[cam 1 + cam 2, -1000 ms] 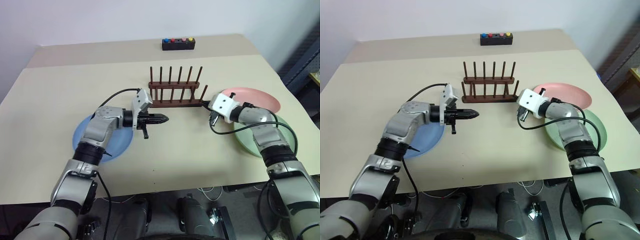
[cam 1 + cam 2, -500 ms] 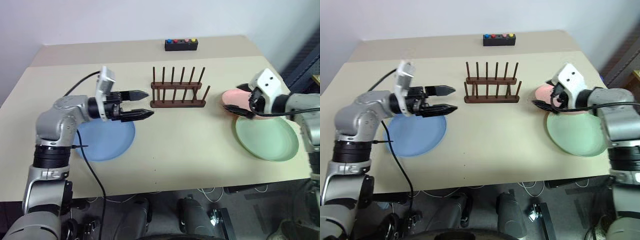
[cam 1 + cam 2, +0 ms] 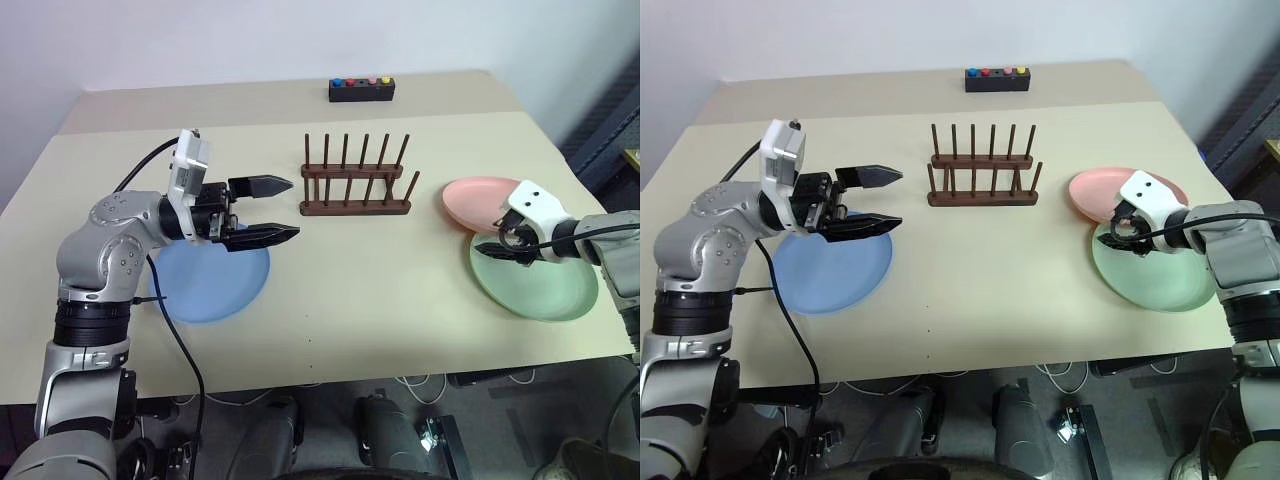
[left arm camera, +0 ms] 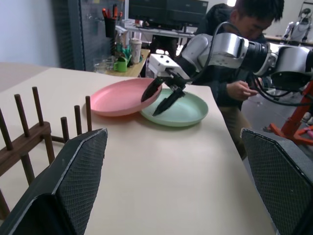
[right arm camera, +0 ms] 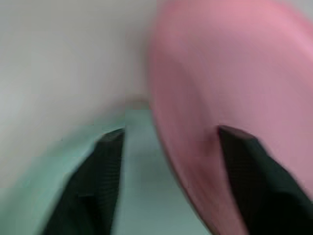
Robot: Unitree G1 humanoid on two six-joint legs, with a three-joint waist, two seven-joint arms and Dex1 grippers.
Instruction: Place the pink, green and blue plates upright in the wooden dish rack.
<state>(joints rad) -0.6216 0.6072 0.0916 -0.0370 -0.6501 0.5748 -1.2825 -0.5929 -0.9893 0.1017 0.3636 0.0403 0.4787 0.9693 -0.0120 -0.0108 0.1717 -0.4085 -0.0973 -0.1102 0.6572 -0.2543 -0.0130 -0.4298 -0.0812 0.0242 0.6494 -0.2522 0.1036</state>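
The blue plate (image 3: 210, 282) lies flat at the table's left. My left gripper (image 3: 293, 208) hovers open and empty above its right edge, pointing toward the wooden dish rack (image 3: 357, 187), whose pegs hold nothing. At the right, the pink plate (image 3: 478, 197) rests with its near edge overlapping the green plate (image 3: 540, 285). My right gripper (image 3: 490, 248) is at that overlap. Its fingers are apart, and the pink plate's rim (image 5: 171, 122) runs between them. From the left wrist view, my right gripper (image 4: 159, 98) has one finger above the pink rim and the other over the green plate (image 4: 188, 111).
A black box with coloured buttons (image 3: 361, 89) stands at the back, behind the rack. Bare tabletop (image 3: 380, 270) stretches between the two arms. A person (image 4: 244, 29) stands beyond the table's right end, next to shelves and equipment.
My left gripper drew back from the rack to the left, rose and opened. My right gripper swung right from the rack's end to the pink plate's rim, opened wide, then narrowed.
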